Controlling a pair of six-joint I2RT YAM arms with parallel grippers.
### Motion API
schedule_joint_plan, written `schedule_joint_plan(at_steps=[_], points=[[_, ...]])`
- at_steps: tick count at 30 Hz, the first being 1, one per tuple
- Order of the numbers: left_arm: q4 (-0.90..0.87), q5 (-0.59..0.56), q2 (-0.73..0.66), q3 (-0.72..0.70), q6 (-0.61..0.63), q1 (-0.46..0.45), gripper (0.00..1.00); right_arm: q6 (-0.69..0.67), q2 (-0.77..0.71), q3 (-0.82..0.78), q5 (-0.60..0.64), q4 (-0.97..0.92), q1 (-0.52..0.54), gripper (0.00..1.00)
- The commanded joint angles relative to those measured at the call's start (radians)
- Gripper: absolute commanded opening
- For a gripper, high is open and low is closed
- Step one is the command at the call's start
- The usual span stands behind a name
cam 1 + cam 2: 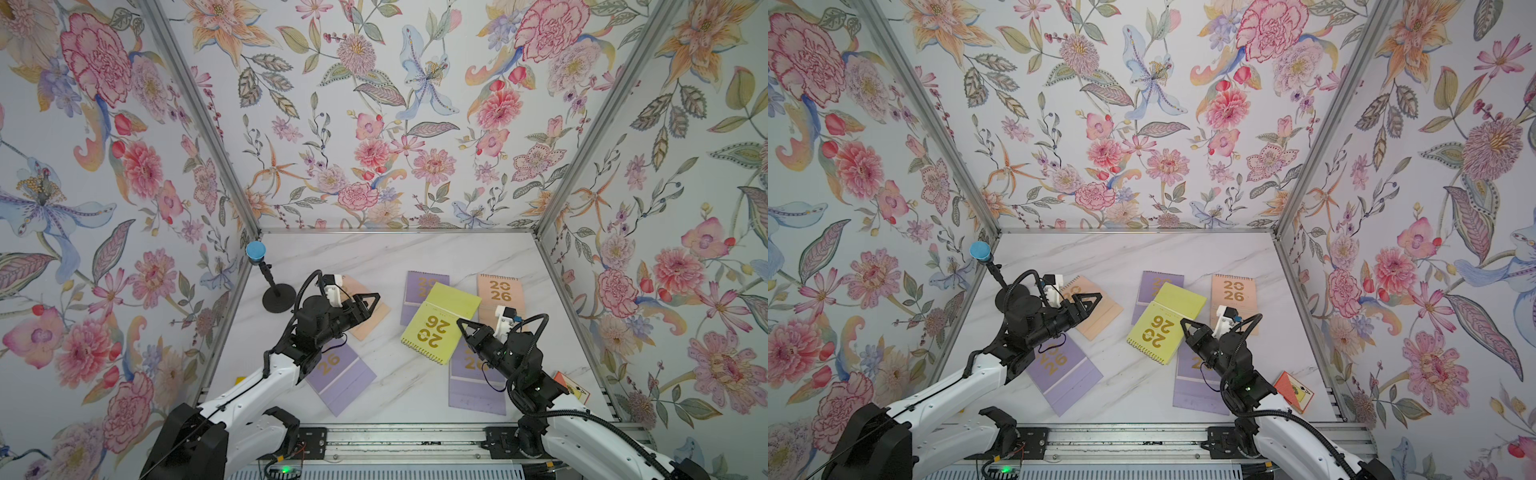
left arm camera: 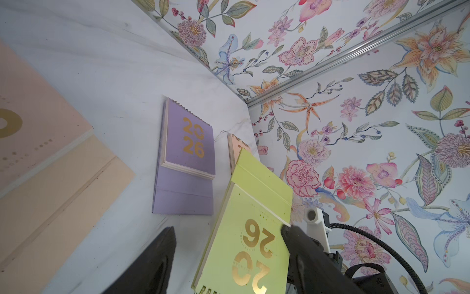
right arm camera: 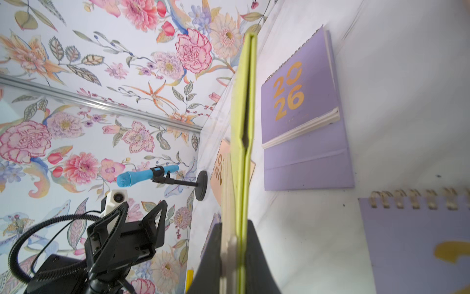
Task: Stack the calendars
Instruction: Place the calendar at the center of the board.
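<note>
Several flat calendars with gold "2026" lie on the marble table. My right gripper (image 1: 460, 322) is shut on the edge of the yellow-green calendar (image 1: 440, 328), holding it tilted above the lilac calendar at the back (image 1: 417, 286) and the lilac one in front (image 1: 473, 390). In the right wrist view this yellow-green calendar (image 3: 243, 127) shows edge-on between the fingers (image 3: 256, 254). My left gripper (image 1: 371, 305) hovers open, holding nothing, over the left peach calendar (image 1: 370, 324). Another lilac calendar (image 1: 340, 376) lies under the left arm. A second peach calendar (image 1: 498, 291) lies at the back right.
A blue microphone (image 1: 255, 250) on a black stand (image 1: 278, 297) stands in the back left corner. An orange-red card box (image 1: 1293, 390) lies at the front right by the wall. A small yellow bar (image 1: 240, 380) lies at the front left. Floral walls enclose three sides.
</note>
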Motion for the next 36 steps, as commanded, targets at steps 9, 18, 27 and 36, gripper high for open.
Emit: schedule_joint_plan(at_steps=[9, 18, 27, 36], points=[[0.344, -0.004, 0.092, 0.001, -0.127, -0.077, 0.79, 0.111, 0.076, 0.051, 0.282, 0.295, 0.06, 0.0], [0.607, 0.012, 0.234, 0.007, -0.23, -0.139, 0.82, 0.145, 0.168, 0.106, 0.345, 0.424, 0.075, 0.0], [0.776, 0.021, 0.342, 0.007, -0.307, -0.173, 0.82, 0.183, 0.27, 0.132, 0.351, 0.569, 0.088, 0.0], [0.884, 0.02, 0.419, 0.024, -0.354, -0.195, 0.81, 0.194, 0.343, 0.155, 0.35, 0.674, 0.102, 0.0]])
